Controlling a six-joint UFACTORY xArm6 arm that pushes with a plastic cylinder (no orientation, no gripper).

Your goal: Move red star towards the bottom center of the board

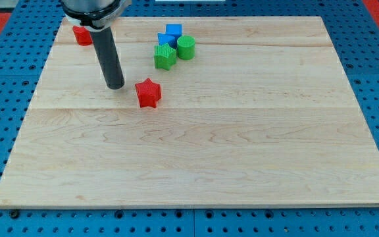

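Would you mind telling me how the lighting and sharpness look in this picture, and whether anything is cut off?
Camera view: lighting is even, with only soft, short shadows beside the red star and my tip; the board shows no strong glare; the blocks are sharp; the arm's upper part is cropped by the view's top edge.

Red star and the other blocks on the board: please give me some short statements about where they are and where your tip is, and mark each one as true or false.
1. My tip is at the view's left of the red star, close beside it. True.
2. The red star already lies at the bottom center of the board. False: it lies in the upper left part.
3. The green star and the green cylinder sit close together near the view's top. True.
4. The blue block stands alone at the view's right edge. False: it is right behind the two green blocks.
5. A second red block is near the top left corner. True.
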